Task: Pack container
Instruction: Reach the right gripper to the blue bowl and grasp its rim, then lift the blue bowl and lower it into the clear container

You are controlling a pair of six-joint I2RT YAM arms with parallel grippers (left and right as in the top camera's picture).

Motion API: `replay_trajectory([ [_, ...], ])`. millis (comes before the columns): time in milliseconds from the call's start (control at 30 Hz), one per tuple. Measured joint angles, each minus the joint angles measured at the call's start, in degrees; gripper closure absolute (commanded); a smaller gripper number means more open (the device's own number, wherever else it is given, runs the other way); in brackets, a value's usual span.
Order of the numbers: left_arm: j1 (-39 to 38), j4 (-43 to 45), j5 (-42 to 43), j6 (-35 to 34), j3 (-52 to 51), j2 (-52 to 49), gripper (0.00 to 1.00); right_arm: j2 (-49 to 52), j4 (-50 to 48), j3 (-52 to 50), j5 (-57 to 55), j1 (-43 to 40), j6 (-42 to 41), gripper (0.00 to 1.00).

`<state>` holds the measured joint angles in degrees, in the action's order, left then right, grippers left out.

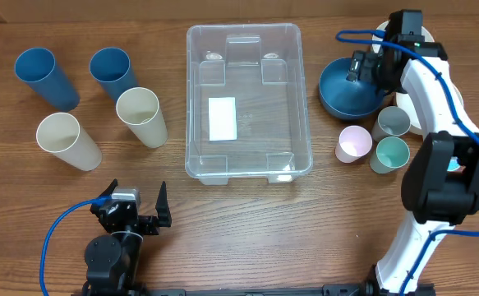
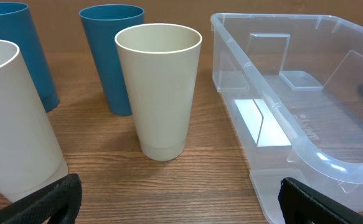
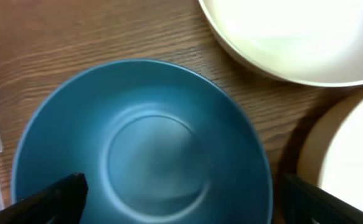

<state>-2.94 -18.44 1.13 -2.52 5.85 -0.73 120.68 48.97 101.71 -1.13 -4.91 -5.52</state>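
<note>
Overhead shows the table (image 1: 50, 238) with the container (image 1: 265, 115) at its middle, empty, its long axis running away from the robot. Just to its right sits the blue bowl (image 1: 344, 90). The right gripper (image 1: 361, 66) hangs directly above it, so I judge that the bowl's short trip leftward into the container belongs to the right arm.

To the container's left stand tall blue cups (image 1: 46, 76) and tall cream cups (image 1: 140, 115), nearer the left gripper (image 1: 137, 207), which is parked at the near edge. Three small cups (image 1: 352, 142) cluster on the near side of the bowl.

Right wrist view adds what overhead hides: the fingers (image 3: 50, 199) are spread wide and grasp nothing, the bowl's hollow lies below them, and white bowls (image 3: 293, 37) sit beside it. Left wrist view shows that arm's fingers just as wide and empty, facing a cream cup, with the container's wall to the right.
</note>
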Motion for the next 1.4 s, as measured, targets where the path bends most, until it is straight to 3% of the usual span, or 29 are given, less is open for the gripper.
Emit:
replay_trajectory([
  [300,0.0,0.0,0.0,0.0,0.0,0.0,0.0,2.3,-2.4,0.1,-0.9,-2.6,0.9,0.01],
  [433,0.0,0.0,0.0,0.0,0.0,0.0,0.0,4.7,-4.2,0.1,-0.5,-2.6,1.0,0.07],
  [467,0.0,0.0,0.0,0.0,0.0,0.0,0.0,4.9,-4.2,0.1,-0.5,-2.7,1.0,0.11],
  [500,0.0,0.0,0.0,0.0,0.0,0.0,0.0,5.3,-4.4,0.2,-0.4,-2.6,1.2,0.22],
  [600,0.0,0.0,0.0,0.0,0.0,0.0,0.0,6.5,-4.4,0.2,-0.3,-2.6,1.0,0.43],
  [833,0.0,0.0,0.0,0.0,0.0,0.0,0.0,6.6,-4.2,0.2,-0.3,-2.6,1.0,0.81],
  [900,0.0,0.0,0.0,0.0,0.0,0.0,0.0,6.6,-4.1,0.2,-0.3,-2.7,1.0,0.96],
  [1233,0.0,0.0,0.0,0.0,0.0,0.0,0.0,6.6,-4.0,0.4,0.9,-2.6,0.6,0.96],
  [1400,0.0,0.0,0.0,0.0,0.0,0.0,0.0,6.6,4.5,6.1,4.5,-2.6,0.4,0.96],
])
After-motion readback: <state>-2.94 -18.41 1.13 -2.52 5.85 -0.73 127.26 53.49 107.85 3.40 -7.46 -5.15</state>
